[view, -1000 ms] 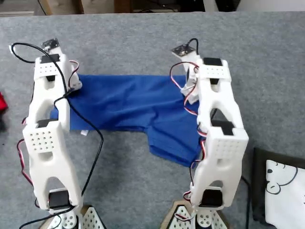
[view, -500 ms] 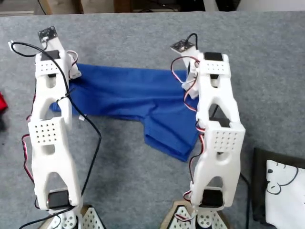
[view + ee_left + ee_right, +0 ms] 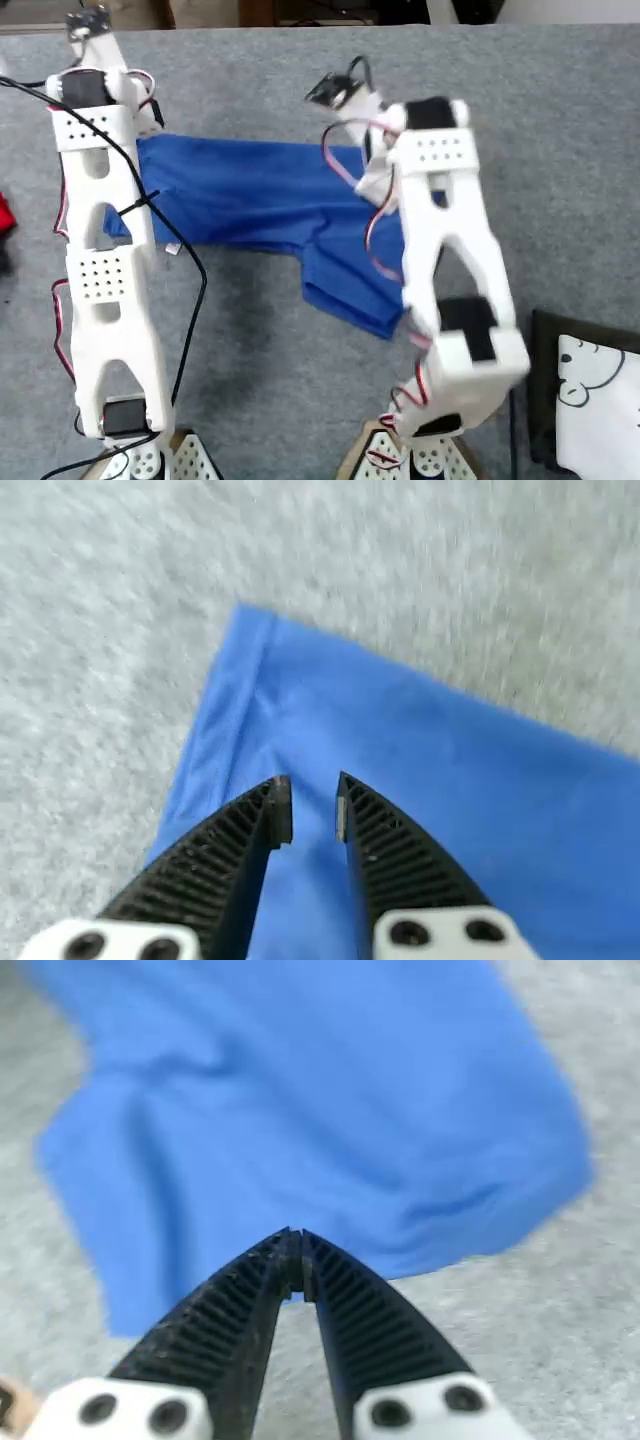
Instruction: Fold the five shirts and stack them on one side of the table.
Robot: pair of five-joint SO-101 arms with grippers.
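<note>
A blue shirt [image 3: 270, 205] lies spread on the grey table [image 3: 540, 120], with one sleeve folded toward the near side at the right. The left arm [image 3: 95, 170] stands over the shirt's left end. My left gripper [image 3: 312, 806] hovers just above the blue cloth [image 3: 450, 780] near its far left corner, open by a narrow gap with nothing between the fingers. The right arm [image 3: 435, 190] leans over the shirt's right part. My right gripper [image 3: 295, 1260] is shut, its tips over the shirt's edge [image 3: 330, 1110], and no cloth looks pinched.
At the near right, a white shirt with a black print [image 3: 595, 390] lies on a dark tray [image 3: 540, 330]. A red object [image 3: 5, 215] sits at the table's left edge. Bare grey table lies beyond the shirt and in front of it.
Both arms stretched toward the far side and the shirt's far edge slid that way. The right arm then swung left. The shirt lay still over the last half second.
</note>
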